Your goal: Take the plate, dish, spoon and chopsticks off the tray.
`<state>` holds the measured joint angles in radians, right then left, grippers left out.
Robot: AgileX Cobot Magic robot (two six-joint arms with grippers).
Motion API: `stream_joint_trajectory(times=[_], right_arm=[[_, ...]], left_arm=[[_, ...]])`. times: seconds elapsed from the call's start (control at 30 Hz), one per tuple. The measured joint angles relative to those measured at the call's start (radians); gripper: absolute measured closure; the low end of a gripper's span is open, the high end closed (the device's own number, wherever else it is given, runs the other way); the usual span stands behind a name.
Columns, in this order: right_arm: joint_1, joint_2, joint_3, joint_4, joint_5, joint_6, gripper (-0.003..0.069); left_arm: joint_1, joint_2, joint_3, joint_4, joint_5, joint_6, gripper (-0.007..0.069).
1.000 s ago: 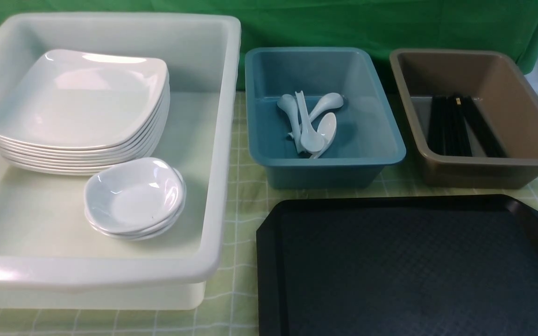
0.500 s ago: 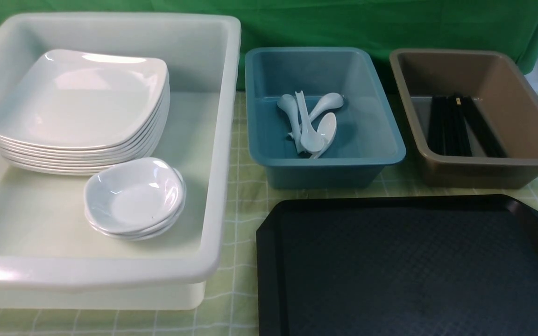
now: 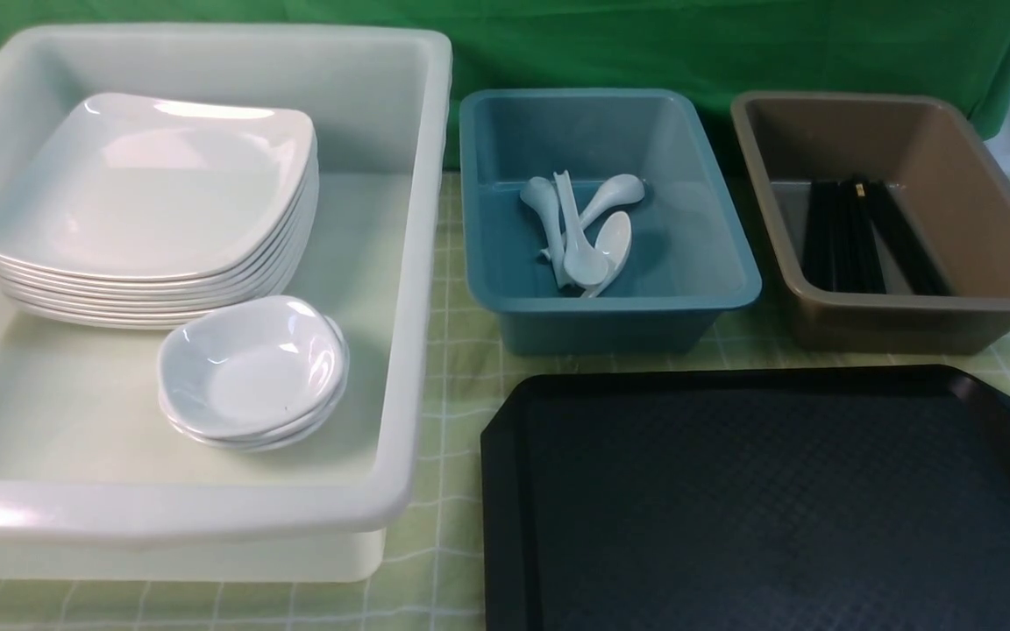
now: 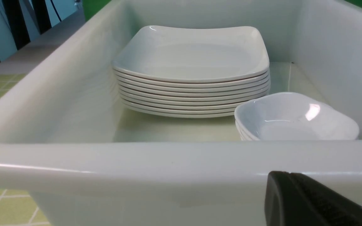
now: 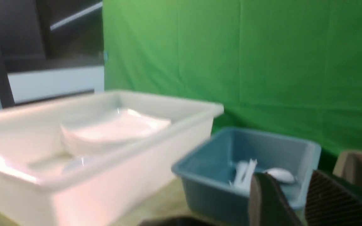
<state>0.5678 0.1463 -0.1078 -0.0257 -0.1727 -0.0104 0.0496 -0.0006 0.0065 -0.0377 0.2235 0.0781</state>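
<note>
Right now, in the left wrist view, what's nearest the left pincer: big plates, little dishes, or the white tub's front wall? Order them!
From the left pincer:
1. white tub's front wall, right in front of it.
2. little dishes, just inside that wall.
3. big plates, farther back.

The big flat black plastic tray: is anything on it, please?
Nothing shows on the big flat black plastic tray: only bare textured surface in the front view, though its near edge is cut off.

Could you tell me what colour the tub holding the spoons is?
Teal; the tub shows best in the front view.
</note>
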Motion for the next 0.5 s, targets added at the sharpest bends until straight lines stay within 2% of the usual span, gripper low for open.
stream_joint_trajectory(times=[0.1,0.17,0.3,0.5], right_arm=[[-0.022,-0.014,0.055,0.000,0.024,-0.034,0.0422],[-0.088,-0.030,0.099,0.000,0.061,-0.047,0.0422],[-0.305,-0.074,0.115,0.000,0.312,-0.063,0.0419],[-0.517,-0.144,0.116,-0.002,0.400,-0.080,0.0419]], left_arm=[[0.000,0.000,0.000,0.000,-0.001,0.000,0.0621],[0.000,0.000,0.000,0.001,0.000,0.000,0.0621],[0.000,0.000,0.000,0.002,0.000,0.002,0.0621],[0.000,-0.001,0.000,0.004,-0.001,0.004,0.0621]])
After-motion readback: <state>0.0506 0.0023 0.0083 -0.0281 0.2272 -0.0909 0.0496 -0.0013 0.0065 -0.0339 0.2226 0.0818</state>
